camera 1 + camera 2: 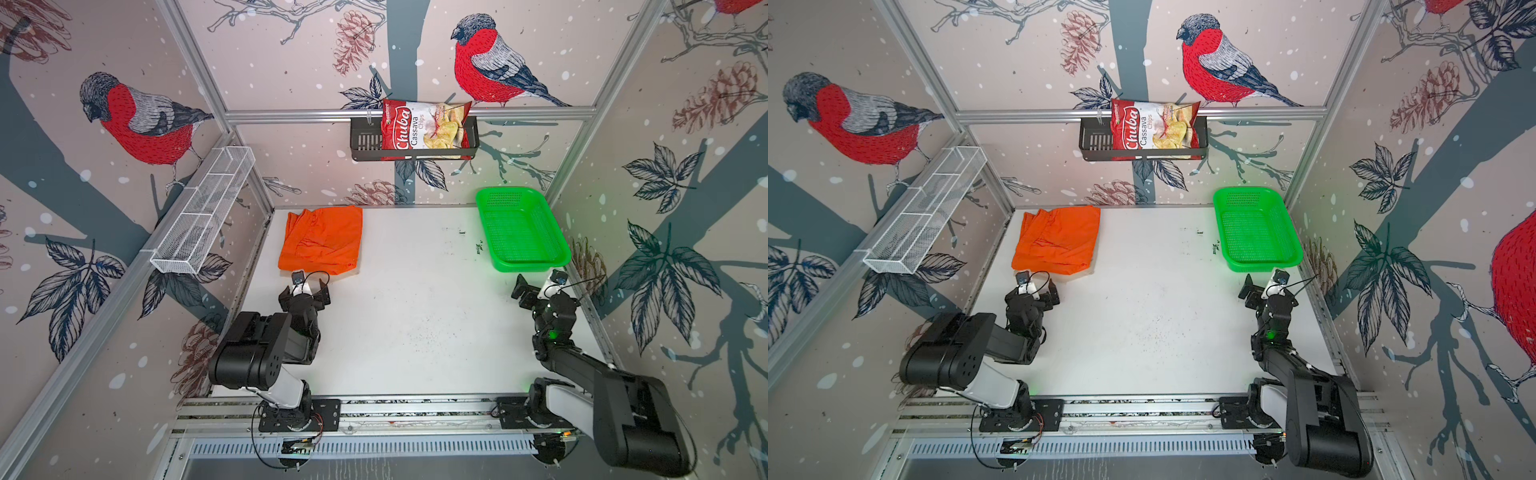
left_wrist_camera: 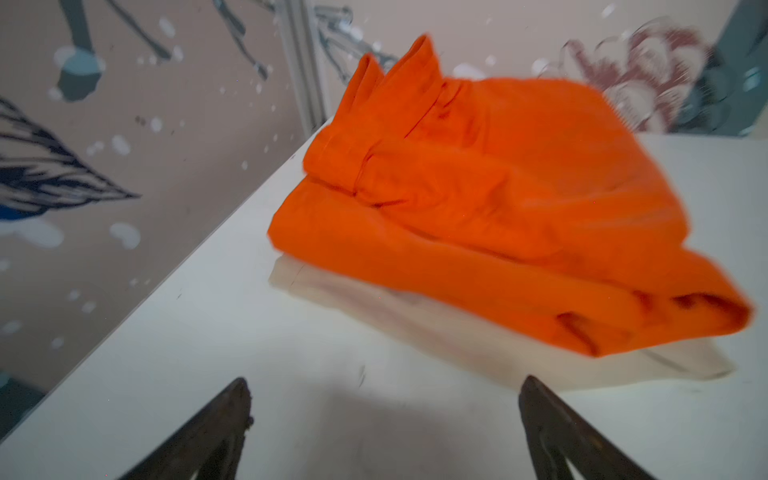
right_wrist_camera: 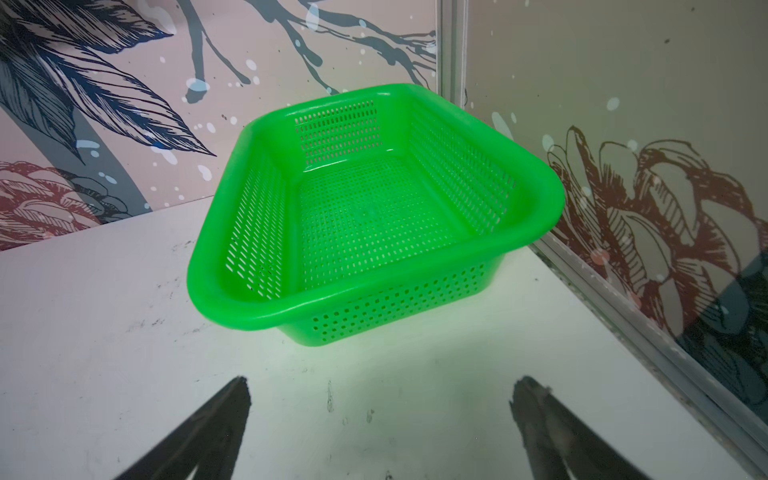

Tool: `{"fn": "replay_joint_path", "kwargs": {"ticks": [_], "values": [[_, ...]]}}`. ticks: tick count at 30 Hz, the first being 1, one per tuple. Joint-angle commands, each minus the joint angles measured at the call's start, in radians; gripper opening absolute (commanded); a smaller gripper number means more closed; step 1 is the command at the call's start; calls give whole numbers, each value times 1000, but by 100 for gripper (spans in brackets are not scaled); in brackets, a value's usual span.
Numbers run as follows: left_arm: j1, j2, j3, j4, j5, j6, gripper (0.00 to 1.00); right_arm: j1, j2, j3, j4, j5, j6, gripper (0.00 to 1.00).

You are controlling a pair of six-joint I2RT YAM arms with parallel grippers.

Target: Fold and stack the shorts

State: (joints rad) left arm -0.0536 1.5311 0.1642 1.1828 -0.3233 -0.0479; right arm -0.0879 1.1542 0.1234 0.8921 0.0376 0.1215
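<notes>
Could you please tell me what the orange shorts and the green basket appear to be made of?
The orange shorts look like soft, matte cloth: they crease and fold into rounded edges. The green basket looks like glossy moulded plastic: its smooth rim catches highlights and its walls are perforated in regular rows.

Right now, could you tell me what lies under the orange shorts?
The beige shorts lie beneath the orange shorts; only their near edge shows, in the left wrist view. The rest is covered.

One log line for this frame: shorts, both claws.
stack: orange shorts folded atop beige shorts | left claw: open, empty, facing stack | right claw: open, empty, facing green basket
</notes>
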Motion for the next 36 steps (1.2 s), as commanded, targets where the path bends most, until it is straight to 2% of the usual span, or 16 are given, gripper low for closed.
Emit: {"fn": "replay_joint_path", "kwargs": {"ticks": [1,3,6,8,11,14,15,36], "values": [[7,-4,70,64,-22,-22,99,-1,64,22,183,-32,-6,99],[-3,39,22,244,-28,15,99,1,129,44,226,-43,6,99],[-3,9,48,134,-43,-14,99,27,224,95,236,-39,-7,99],[-8,36,42,195,-32,15,99,52,287,93,296,-15,-27,99],[-15,30,50,169,-34,16,99,92,374,77,416,24,-70,99],[-16,32,49,173,-34,18,99,103,339,104,306,38,-73,100],[-15,33,48,178,-34,19,99,97,352,98,345,28,-71,100],[-15,33,49,175,-36,20,98,79,348,113,303,5,-51,99]]}}
